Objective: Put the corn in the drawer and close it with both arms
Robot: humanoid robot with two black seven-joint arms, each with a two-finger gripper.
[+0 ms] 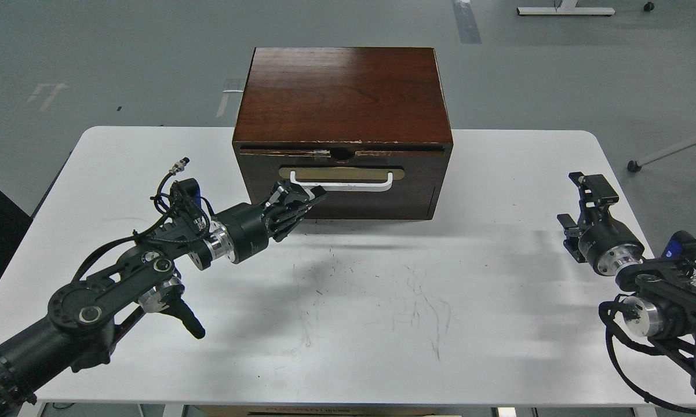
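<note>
The dark reddish-brown drawer (417, 179) still sticks out slightly from the front of the wooden cabinet (342, 92). Its white bar handle (353, 186) on the tan oval plate faces me. The corn is hidden inside. My left gripper (308, 201) is shut, and its fingertips press against the drawer front just under the left end of the handle. My right gripper (579, 202) is open and empty, held above the table far to the right of the cabinet.
The cabinet stands at the back middle of the white table (353, 301). The plain dark panel (382, 205) lies below the drawer. A white furniture leg (666, 152) on wheels shows beyond the table's right edge.
</note>
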